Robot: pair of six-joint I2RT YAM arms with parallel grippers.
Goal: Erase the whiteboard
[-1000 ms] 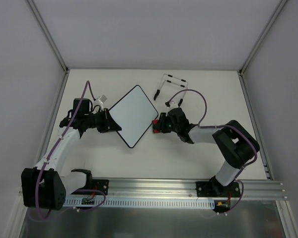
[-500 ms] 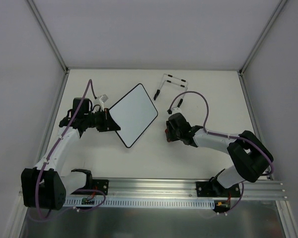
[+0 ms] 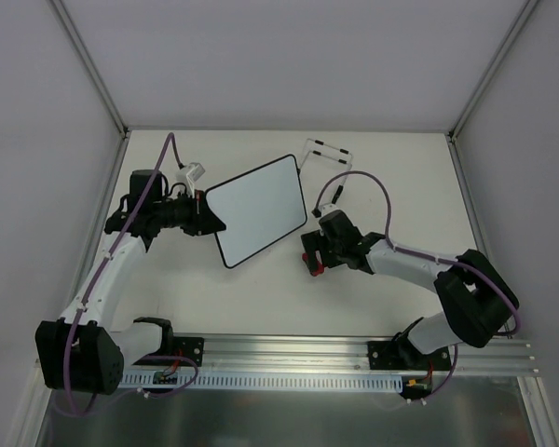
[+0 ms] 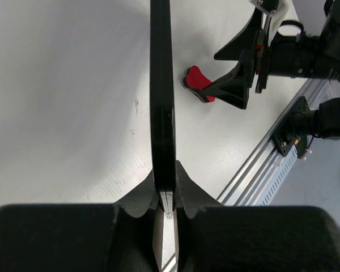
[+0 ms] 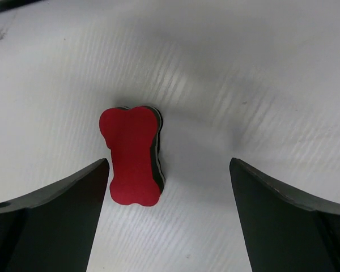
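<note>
Two tools are over the desk (image 3: 261, 298). The left tool (image 3: 205, 215) is clamped on the edge of the plain white whiteboard (image 3: 259, 207), upper centre of the overhead view. The right tool (image 3: 312, 258), jaws spread wide, straddles a red eraser (image 5: 131, 156) right of centre.

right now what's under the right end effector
The small red bone-shaped eraser lies flat on the white table under the right end effector, between its open fingers and nearer one of them. The eraser's underside and the table beneath it are covered.
</note>
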